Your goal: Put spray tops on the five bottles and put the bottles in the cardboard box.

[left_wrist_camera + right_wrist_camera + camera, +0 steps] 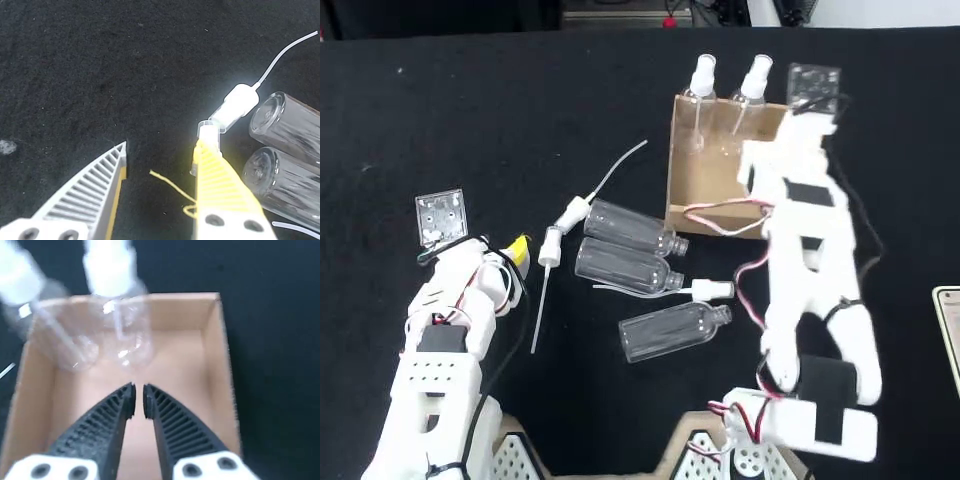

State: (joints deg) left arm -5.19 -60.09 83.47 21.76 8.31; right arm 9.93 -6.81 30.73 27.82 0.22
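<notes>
Two capped clear plastic bottles (698,110) stand in the brown cardboard box (705,200). Three uncapped bottles (630,228) and loose white spray tops (573,212) remain. My left gripper (165,139) is apart; my right gripper (138,392) is together, empty.

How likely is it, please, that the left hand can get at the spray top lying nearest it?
Probably yes: the left hand is open, its yellow finger close beside that spray top, nothing lying between them; the bottles lie farther off.
</notes>
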